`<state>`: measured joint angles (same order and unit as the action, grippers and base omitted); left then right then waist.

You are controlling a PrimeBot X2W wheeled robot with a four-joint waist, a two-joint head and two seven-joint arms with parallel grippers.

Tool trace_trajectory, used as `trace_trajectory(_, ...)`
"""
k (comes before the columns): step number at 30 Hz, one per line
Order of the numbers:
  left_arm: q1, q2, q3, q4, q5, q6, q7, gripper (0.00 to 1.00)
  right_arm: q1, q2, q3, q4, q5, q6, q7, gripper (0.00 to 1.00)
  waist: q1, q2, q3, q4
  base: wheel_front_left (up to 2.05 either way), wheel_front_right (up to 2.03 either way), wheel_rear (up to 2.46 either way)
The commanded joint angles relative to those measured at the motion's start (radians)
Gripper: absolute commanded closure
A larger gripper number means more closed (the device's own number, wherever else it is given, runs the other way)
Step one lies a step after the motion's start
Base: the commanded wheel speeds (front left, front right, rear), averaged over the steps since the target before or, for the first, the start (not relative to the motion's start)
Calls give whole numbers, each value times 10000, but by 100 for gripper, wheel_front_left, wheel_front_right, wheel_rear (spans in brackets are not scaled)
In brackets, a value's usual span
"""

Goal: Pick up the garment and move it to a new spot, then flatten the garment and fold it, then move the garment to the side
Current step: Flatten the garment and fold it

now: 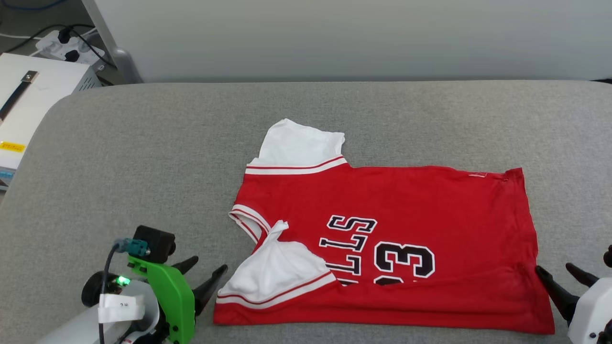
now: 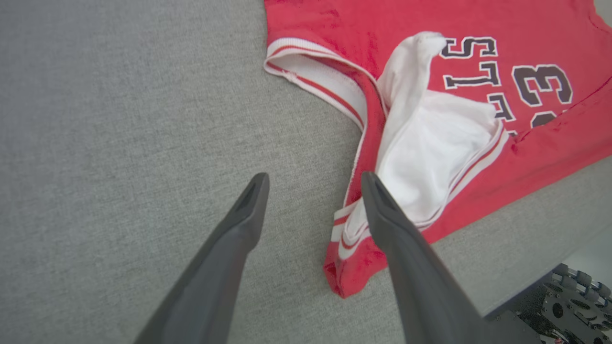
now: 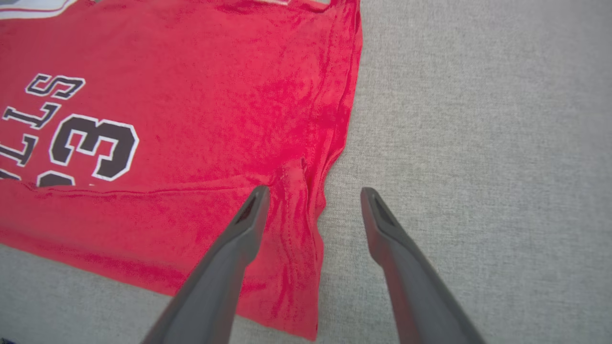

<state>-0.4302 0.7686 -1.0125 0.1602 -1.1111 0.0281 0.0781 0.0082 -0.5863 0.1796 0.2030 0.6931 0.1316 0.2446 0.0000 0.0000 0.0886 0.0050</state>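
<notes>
The garment point(image 1: 406, 205), a red jersey with white sleeves and black "23" lettering, lies on the grey padded surface point(image 1: 143, 157). Its near long edge is folded up over the lower part of the lettering. One white sleeve point(image 1: 299, 143) sticks out at the far side, and the other point(image 1: 275, 267) lies folded on the red front. My left gripper point(image 1: 209, 263) stands open just left of the near sleeve corner point(image 2: 344, 229); its jaws hold nothing point(image 2: 314, 176). At the garment's lower right hem my right gripper point(image 1: 554, 267) is open too, with the hem edge point(image 3: 311, 210) between its spread fingers point(image 3: 314, 189).
A white box point(image 1: 28, 95) and a power strip point(image 1: 67, 45) with cables sit beyond the surface's far left corner. A pale wall point(image 1: 334, 38) runs along the back. The surface's near edge is close in front of the garment, with the robot's base point(image 2: 569, 296) below it.
</notes>
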Motion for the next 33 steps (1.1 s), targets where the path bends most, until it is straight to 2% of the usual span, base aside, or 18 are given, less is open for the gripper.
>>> trace_trajectory(1,-15,188,140,-262,123,150,-133,0,168,161,-232,-205,-250,-9,-271,0,0,0,-104,-28,0,0,0)
trace_trajectory(8,-876,721,929,-1336,682,924,-671,0,226,1085,-1441,-1498,-1484,-9,-1165,0,0,0,-34,-271,0,0,0)
trace_trajectory(11,-1609,630,1346,-1298,901,1106,-890,0,134,1594,-1892,-2086,-2099,-9,-1570,0,0,0,173,-422,0,0,0)
trace_trajectory(14,-2534,455,1629,-1016,1072,1060,-805,0,8,2076,-2194,-2593,-2604,-9,-1972,0,0,0,520,-608,0,0,0)
trace_trajectory(19,-4249,43,1881,-205,1286,742,-302,0,-209,2659,-2370,-3151,-3157,-9,-2464,0,0,0,1231,-919,0,0,0)
trace_trajectory(23,-5659,-446,1780,733,1349,219,535,0,-426,2936,-2276,-3381,-3366,-9,-2654,0,0,0,1890,-1166,0,0,0)
trace_trajectory(28,-7272,-1148,1282,2354,1044,-617,2633,0,-816,3091,-2040,-3490,-3472,-9,-2758,0,0,0,2703,-1472,0,0,0)
trace_trajectory(33,-8491,-1650,669,3716,797,-1150,4867,0,-1263,3051,-1779,-3519,-3456,-9,-2810,0,0,0,3459,-1789,0,0,0)
